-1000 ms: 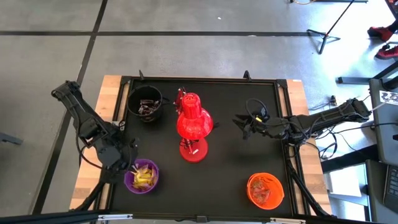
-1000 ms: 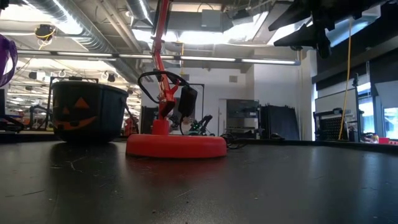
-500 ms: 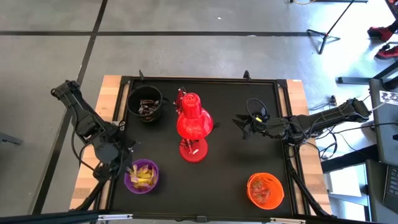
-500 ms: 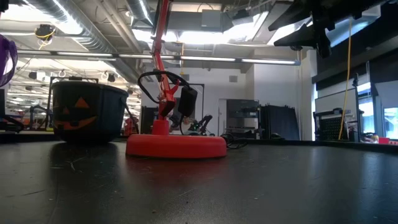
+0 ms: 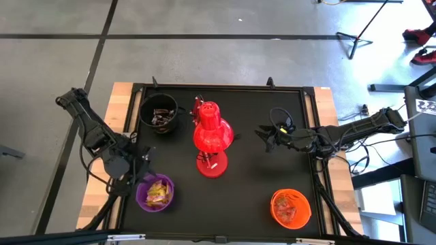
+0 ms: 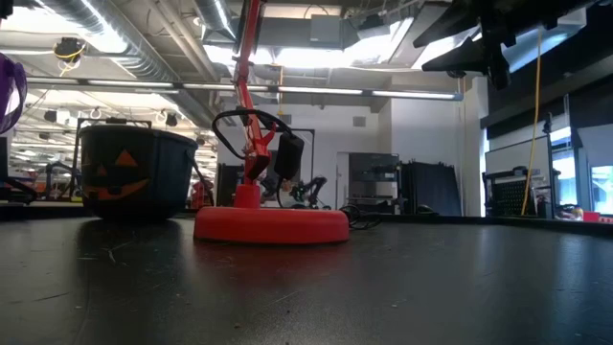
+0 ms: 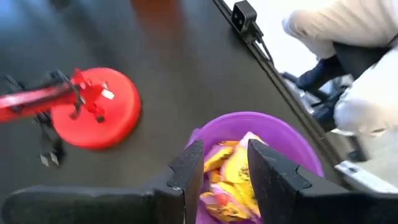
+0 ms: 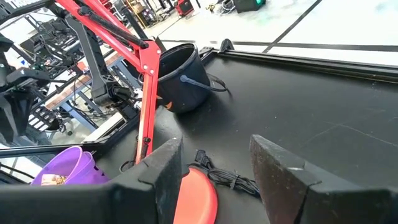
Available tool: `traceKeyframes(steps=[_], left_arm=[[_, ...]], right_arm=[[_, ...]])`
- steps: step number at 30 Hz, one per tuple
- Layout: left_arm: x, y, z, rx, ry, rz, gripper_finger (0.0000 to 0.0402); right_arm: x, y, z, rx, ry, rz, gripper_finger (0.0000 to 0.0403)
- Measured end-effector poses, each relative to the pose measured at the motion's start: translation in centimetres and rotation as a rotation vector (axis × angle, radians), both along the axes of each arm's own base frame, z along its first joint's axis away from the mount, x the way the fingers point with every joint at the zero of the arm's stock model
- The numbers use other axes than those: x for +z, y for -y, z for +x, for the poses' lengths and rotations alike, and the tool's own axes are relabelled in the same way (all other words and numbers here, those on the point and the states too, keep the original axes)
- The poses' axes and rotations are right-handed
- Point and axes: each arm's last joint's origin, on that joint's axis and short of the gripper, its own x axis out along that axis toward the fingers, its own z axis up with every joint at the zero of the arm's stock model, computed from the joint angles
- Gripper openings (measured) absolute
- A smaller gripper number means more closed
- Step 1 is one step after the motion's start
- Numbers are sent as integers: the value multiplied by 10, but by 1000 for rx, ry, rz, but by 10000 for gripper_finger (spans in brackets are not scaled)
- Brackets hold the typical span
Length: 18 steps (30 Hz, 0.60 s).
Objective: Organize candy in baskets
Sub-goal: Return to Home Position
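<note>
no legible text or numbers anywhere, orange pumpkin-face print on black bucket (image 6: 132,174) beside red lamp base (image 6: 271,225), yellow candy wrappers (image 7: 235,169) marks unreadable

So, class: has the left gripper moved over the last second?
Yes, slightly. In the high view the left gripper has drawn back off the purple bucket rim, toward the black bucket; both buckets stayed put.

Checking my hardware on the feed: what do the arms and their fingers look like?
Left arm and right arm are black, slim, jointed, with black cables looping alongside. Left gripper and right gripper each have two broad, blocky black fingers; no markings visible.
</note>
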Motion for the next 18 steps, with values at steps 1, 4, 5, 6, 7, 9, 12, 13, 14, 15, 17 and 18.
traceKeyframes(steps=[1, 4, 5, 6, 7, 9, 12, 13, 14, 15, 17, 18], left_arm=[[0, 0, 0, -17, 16, 26, 115], [0, -1, 1, -55, 47, 82, 115], [0, -1, 1, -58, 50, 88, 115], [0, -1, 1, -56, 52, 90, 115], [0, -1, 1, -49, 60, 94, 115], [2, -1, 3, -11, 103, 105, 115], [6, 0, 6, 60, 158, 89, 113], [7, 0, 7, 69, 170, 92, 113], [7, 0, 7, 66, 179, 99, 113], [7, 0, 7, 57, 187, 106, 113], [7, -1, 8, 51, 190, 116, 113], [7, -2, 9, 57, 189, 117, 113]], right_arm=[[0, 0, 0, -5, 1, -2, 182], [0, 1, 0, -23, 2, -8, 182], [0, 1, 0, -23, 2, -8, 182], [0, 1, 0, -23, 2, -8, 182], [0, 1, 0, -23, 2, -8, 182], [0, 1, 0, -23, 2, -8, 182], [0, 0, 0, -10, 0, -4, 182], [0, 0, 0, 5, -1, 1, 182], [0, -1, 0, 19, -3, 6, 182], [0, -1, 0, 31, -5, 10, 182], [-1, -1, 1, 41, -10, 13, 182], [-2, -2, 1, 44, -13, 13, 182]])
